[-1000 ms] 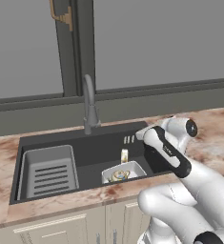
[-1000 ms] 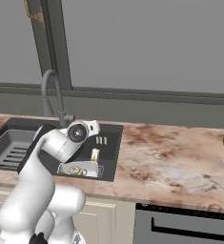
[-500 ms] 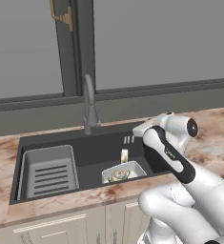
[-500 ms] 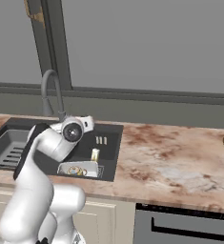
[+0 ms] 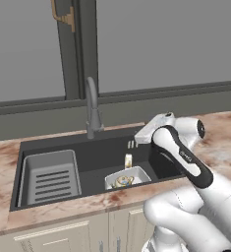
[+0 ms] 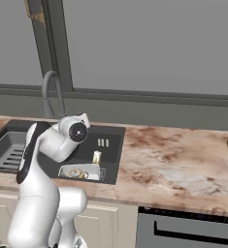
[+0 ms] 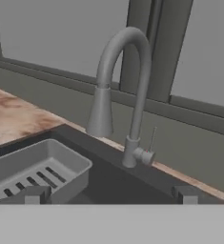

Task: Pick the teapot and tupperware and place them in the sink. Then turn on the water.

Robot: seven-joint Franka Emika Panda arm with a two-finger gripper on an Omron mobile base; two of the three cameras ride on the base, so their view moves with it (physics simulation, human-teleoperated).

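The left base view looks down from behind the arm, the sink (image 5: 87,162) toward ten o'clock. The right base view stands farther right, the sink (image 6: 52,145) at nine o'clock. The hand view sits close and low, facing the faucet (image 7: 125,95) at twelve o'clock. All share sink and faucet.

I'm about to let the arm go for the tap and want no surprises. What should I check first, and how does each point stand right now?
1. White translucent rectangular tupperware in the dark rectangular sink: ok.
2. Small yellowish patchy teapot in the sink, apparently inside the tupperware: ok.
3. Gripper open and carrying nothing: ok.
4. Tall grey arched faucet ahead of the fingers, nothing between: ok.
5. Thin side lever at the faucet base in sight: ok.
6. Water running from the spout: not ok, no stream yet.
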